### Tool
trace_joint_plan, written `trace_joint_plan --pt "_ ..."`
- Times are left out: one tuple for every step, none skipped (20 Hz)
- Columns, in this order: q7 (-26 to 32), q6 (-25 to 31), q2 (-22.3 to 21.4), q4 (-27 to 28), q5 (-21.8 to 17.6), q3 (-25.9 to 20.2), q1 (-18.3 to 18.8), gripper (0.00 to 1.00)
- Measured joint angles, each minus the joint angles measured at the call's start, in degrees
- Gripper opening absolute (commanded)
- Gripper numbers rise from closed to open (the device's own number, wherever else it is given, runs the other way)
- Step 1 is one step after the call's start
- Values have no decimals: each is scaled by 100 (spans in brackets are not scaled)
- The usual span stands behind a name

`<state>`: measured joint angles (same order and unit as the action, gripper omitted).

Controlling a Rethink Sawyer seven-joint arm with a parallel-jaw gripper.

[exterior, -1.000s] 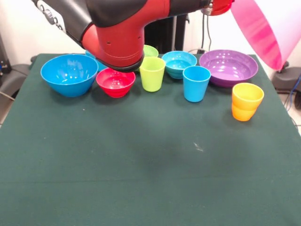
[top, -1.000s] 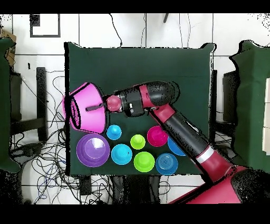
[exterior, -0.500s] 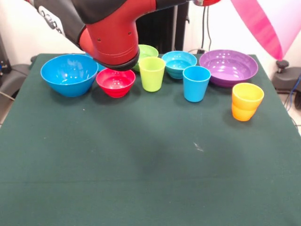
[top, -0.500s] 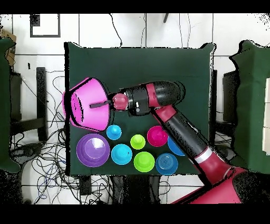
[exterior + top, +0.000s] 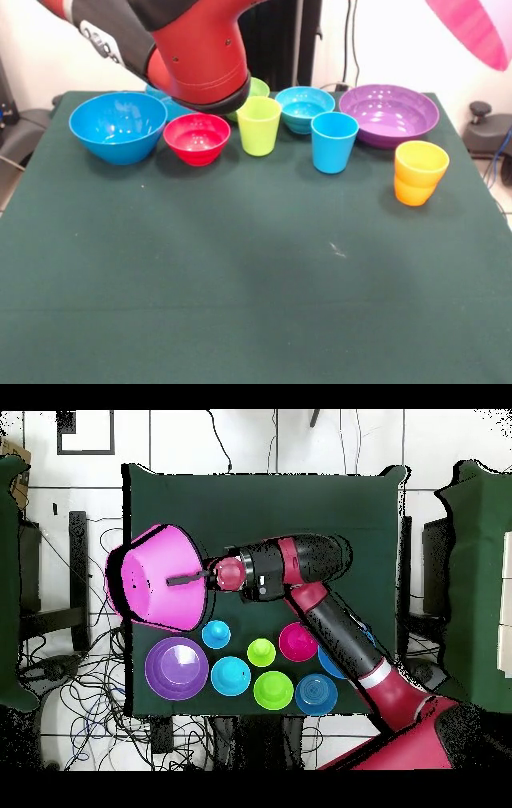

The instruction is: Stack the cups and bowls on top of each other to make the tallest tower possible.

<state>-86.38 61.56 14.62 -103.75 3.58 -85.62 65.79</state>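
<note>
Pink bowl [image 5: 150,579] climbs higher, gripped by its rim in our claw [image 5: 186,580], tilted on its side above the counter [image 5: 240,280]. Cups and smaller bowls wait along the far edge; we judge the tower's base comes first.

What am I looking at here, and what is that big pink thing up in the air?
It is a robot arm, red and black, working at a green table. One picture looks across the table; the other looks straight down from above. The gripper at the arm's end holds a pink bowl by its rim, tilted, above the table's edge. On the table stand three cups, green, blue and orange, among smaller bowls: blue, red, cyan and purple.
</note>
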Motion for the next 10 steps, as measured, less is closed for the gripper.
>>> trace_joint_plan --pt "0 0 27 -6 1 -41 4 0" --pt "0 0 54 -12 1 -81 8 0" --pt "0 0 92 -24 0 -137 16 0" --pt "0 1 155 -46 1 -224 32 0" --pt "0 1 198 -66 0 -284 48 0" --pt "0 1 220 -76 0 -316 57 0" --pt "0 1 244 -86 1 -351 67 0" --pt "0 1 267 -97 1 -387 78 0" --pt "0 1 290 -109 1 -429 96 0" --pt "0 1 312 -121 1 -472 115 0"
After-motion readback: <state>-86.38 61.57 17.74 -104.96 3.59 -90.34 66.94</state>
